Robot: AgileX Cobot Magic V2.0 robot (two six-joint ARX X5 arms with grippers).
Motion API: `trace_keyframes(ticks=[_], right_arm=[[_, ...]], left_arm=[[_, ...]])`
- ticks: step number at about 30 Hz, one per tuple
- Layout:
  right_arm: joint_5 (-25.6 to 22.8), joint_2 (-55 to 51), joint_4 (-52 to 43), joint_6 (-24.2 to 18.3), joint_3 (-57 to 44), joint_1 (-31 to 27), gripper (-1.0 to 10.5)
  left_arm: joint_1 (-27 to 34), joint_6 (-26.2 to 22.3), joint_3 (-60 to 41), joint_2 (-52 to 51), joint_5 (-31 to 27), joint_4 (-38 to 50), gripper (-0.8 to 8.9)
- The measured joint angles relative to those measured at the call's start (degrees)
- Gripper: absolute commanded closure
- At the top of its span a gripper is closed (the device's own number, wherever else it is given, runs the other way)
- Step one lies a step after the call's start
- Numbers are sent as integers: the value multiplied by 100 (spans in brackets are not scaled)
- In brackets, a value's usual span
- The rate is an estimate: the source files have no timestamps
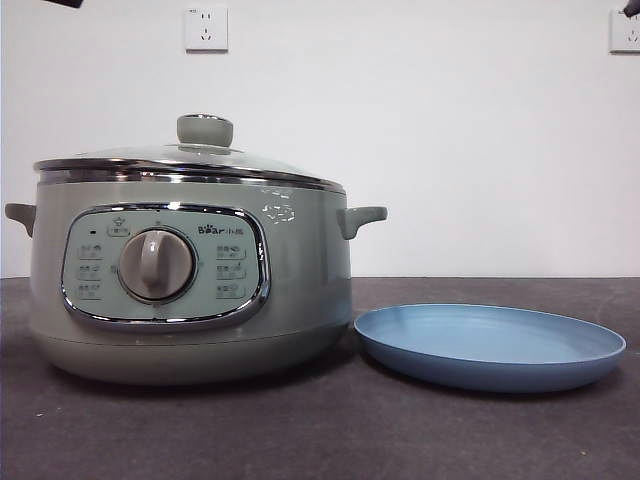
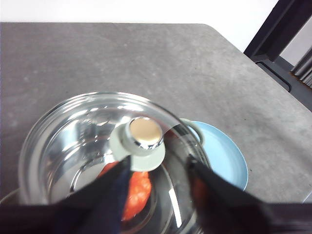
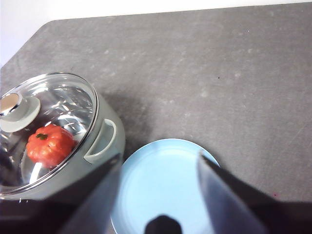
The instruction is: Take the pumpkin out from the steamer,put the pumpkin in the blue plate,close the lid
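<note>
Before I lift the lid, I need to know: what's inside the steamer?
Through the glass lid, the pumpkin sits inside the steamer. The knob and glare hide part of the bowl, so anything else there cannot be seen.

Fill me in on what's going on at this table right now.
Nothing has been handled yet. The lid sits closed on the steamer, and the pumpkin shows through the glass, inside the pot. The left gripper hangs open above the lid's knob, without touching it. The right gripper hangs open over the blue plate, which lies bare beside the steamer.
</note>
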State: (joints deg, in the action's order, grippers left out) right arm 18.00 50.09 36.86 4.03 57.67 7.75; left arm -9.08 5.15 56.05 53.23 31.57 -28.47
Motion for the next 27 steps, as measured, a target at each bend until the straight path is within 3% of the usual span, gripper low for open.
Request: trace_keyframes(ticks=[8, 17, 27], right_arm=[[2, 0, 90, 24, 0, 24, 502], [2, 0, 295, 24, 0, 55, 505], [-2, 4, 341, 24, 0, 55, 506]], left_arm=[[-667, 28, 566, 774, -619, 107, 372], [-1464, -389, 1421, 2129, -1755, -282, 374], [-1740, -728, 1456, 2841, -2439, -404, 375]])
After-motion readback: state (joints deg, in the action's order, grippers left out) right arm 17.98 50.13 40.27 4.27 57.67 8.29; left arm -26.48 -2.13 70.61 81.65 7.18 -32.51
